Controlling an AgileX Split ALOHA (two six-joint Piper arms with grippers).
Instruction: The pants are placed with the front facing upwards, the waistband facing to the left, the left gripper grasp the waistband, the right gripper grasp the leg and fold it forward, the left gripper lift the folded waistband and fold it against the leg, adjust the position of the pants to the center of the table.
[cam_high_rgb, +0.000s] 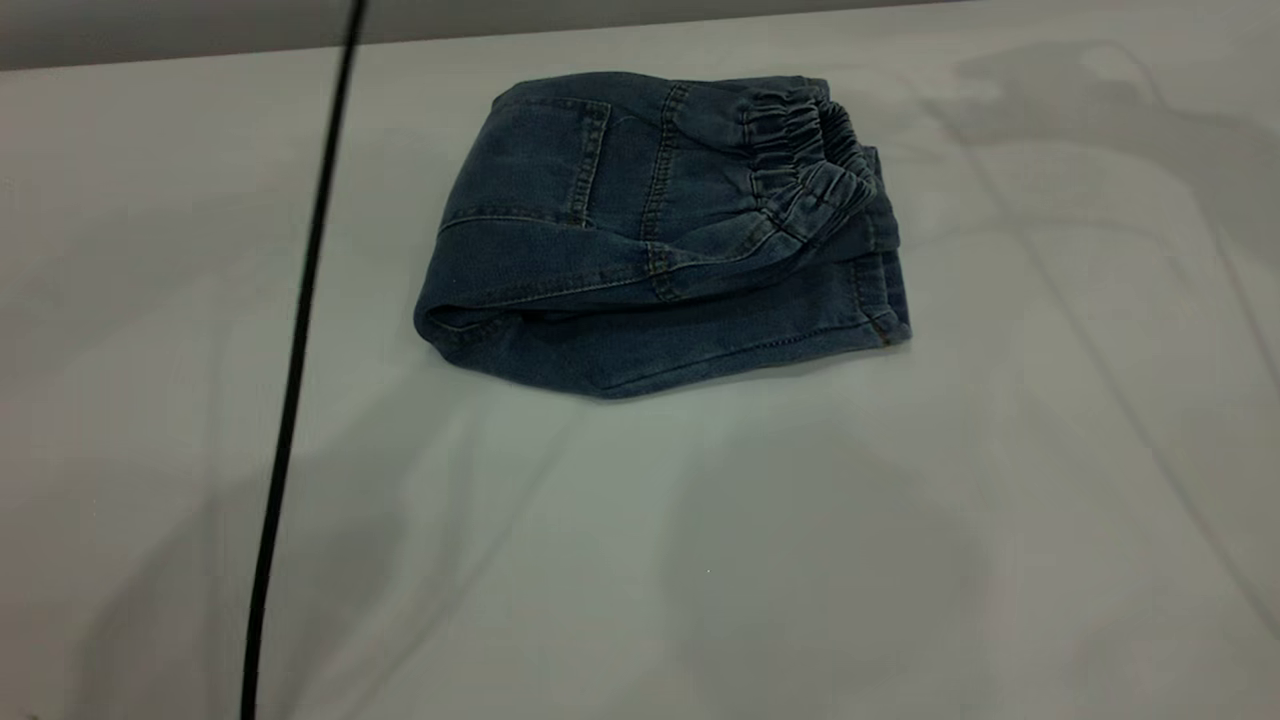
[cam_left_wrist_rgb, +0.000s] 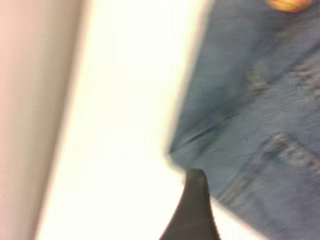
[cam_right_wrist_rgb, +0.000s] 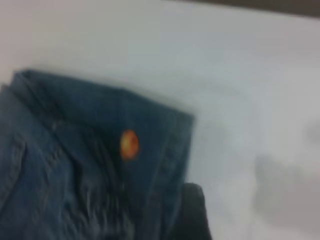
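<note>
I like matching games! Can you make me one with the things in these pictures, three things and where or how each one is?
Things:
1. the pants
2. the waistband
3. the thin black cable

Descriptions:
A. gathered and crinkly, lying on top at the right end of the bundle
B. runs in a long line from top to bottom, left of the denim
C. folded into a blue bundle on the white table

Pairs: 1-C, 2-A, 3-B
</note>
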